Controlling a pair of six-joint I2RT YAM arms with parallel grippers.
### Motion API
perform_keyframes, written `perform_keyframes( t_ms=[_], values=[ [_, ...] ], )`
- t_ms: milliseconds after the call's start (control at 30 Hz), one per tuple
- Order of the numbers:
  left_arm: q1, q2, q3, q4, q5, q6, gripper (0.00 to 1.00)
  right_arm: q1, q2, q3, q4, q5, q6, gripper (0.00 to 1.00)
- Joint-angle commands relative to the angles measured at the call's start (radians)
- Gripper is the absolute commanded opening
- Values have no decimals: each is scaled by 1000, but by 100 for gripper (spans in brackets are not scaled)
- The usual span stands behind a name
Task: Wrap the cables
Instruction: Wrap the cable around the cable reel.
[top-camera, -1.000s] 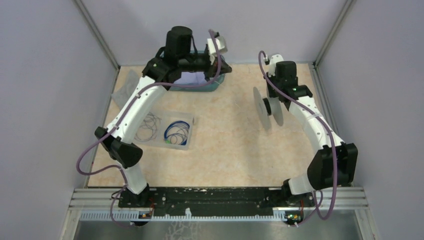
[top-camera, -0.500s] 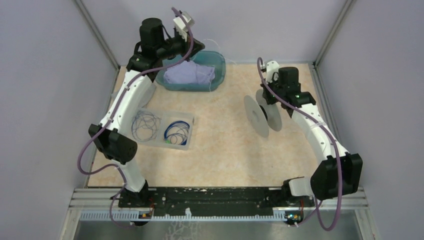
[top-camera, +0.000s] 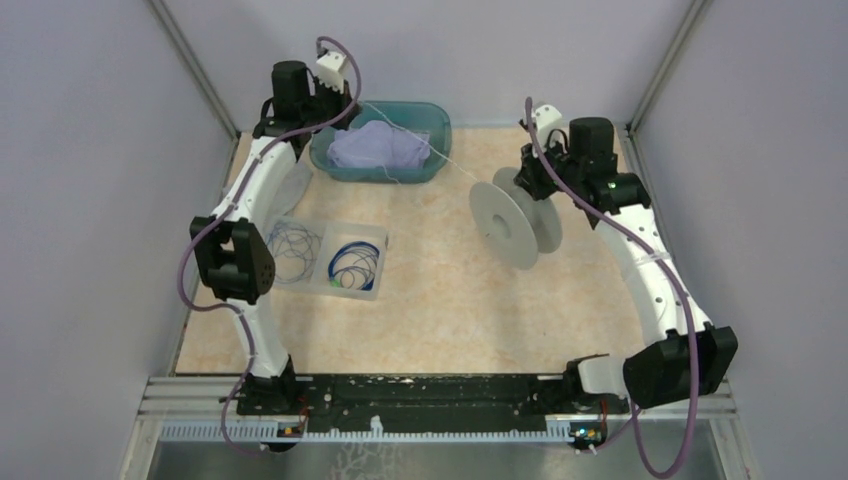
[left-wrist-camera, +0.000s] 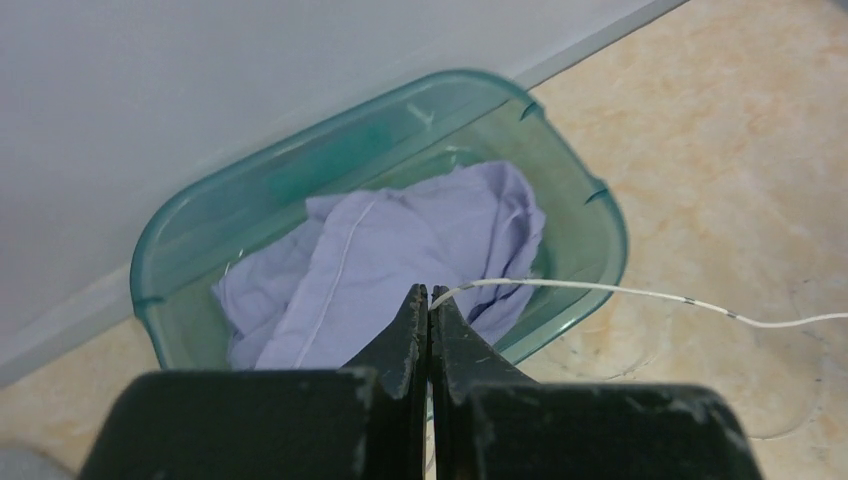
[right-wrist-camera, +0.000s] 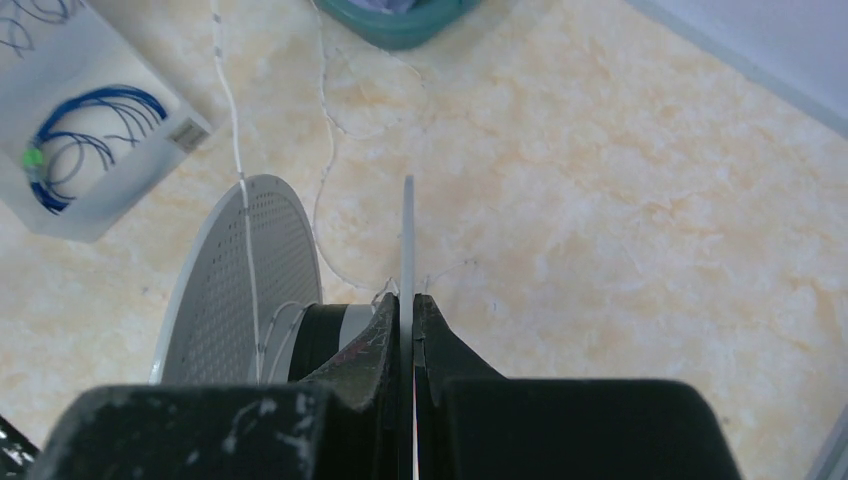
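By the counter's (top-camera: 440, 310) left edge, blue cables (top-camera: 336, 264) coiled in a tray (top-camera: 378, 283). Over the far-left teal tub (top-camera: 441, 127), left jaws pinched tight on the whitish cable (left-wrist-camera: 620, 291), stretched rightward to a spool (top-camera: 497, 225) clamped tight between right jaws.

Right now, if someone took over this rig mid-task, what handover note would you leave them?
Left gripper: shut on the end of the white cable, above the teal bin that holds a purple cloth.
Right gripper: shut on one flange of the spool.
The white cable runs from the left gripper across to the spool; a few strands show at its hub.
The blue cables lie coiled in the clear tray, untouched.
Done: the white cable is picked up and led to the spool.
Left: wind most of it on, then the blue ones.
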Motion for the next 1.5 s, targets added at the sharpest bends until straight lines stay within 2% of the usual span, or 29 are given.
perform_keyframes(
  t_ms=[0,167,333,500,700,833,1267,1467],
  values=[
    [27,43,-25,38,-61,25,1,-7,-57,143,-1,-129,33,0],
    [27,74,-78,42,-55,40,1,-24,-32,250,-36,-173,91,0],
    [8,62,-167,42,19,51,1,-34,33,411,-93,-140,150,0],
    [-65,-1,-309,81,14,97,1,-42,100,554,-124,-89,219,0],
    [-171,-36,-445,90,-15,192,0,-50,146,637,-102,-60,301,0],
    [-243,-68,-529,106,8,230,0,-52,183,686,-91,19,355,0],
    [-441,-201,-737,159,106,393,0,-52,255,656,26,224,406,0],
    [-508,-225,-739,58,189,490,0,-52,234,542,136,287,402,0]
  ],
)
